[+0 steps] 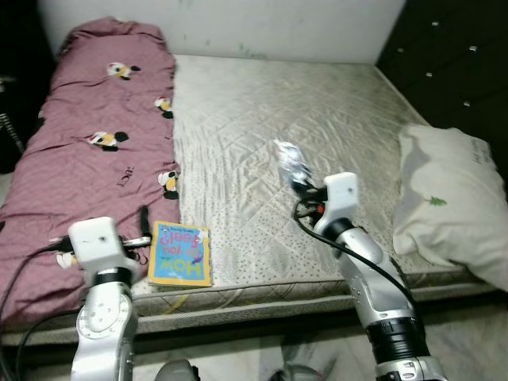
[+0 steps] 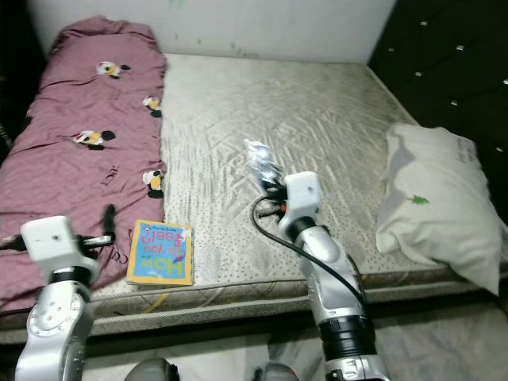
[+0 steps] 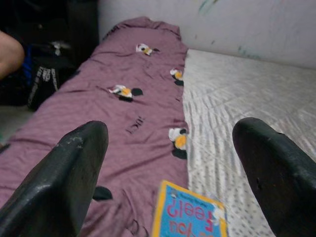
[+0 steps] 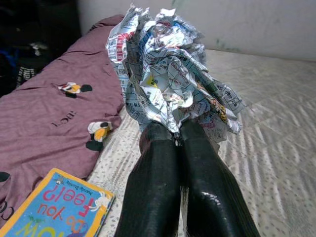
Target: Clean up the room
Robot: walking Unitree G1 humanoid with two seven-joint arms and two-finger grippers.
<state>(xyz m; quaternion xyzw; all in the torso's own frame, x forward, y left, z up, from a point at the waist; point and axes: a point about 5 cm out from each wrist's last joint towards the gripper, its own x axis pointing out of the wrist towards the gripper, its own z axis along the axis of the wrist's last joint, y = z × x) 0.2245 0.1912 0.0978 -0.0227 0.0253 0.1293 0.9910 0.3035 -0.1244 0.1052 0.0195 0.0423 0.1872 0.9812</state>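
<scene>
A crumpled wad of printed paper (image 4: 168,74) is pinched between the two black fingers of my right gripper (image 4: 178,136), which is shut on it. In the eye views that gripper (image 1: 300,184) hovers over the middle of the bare mattress (image 1: 317,119), paper wad (image 1: 290,163) sticking out ahead. A blue and yellow children's book (image 1: 180,253) lies near the bed's front edge, beside the maroon blanket (image 1: 87,159). My left gripper (image 3: 173,163) stands open just left of the book (image 3: 190,212), high over the blanket (image 3: 123,108).
A white pillow (image 1: 448,198) lies at the bed's right side. A dark tufted wall (image 1: 452,55) stands behind it. Dark clutter (image 3: 44,79) sits on the floor left of the bed. The bed's front edge (image 1: 262,298) is below my arms.
</scene>
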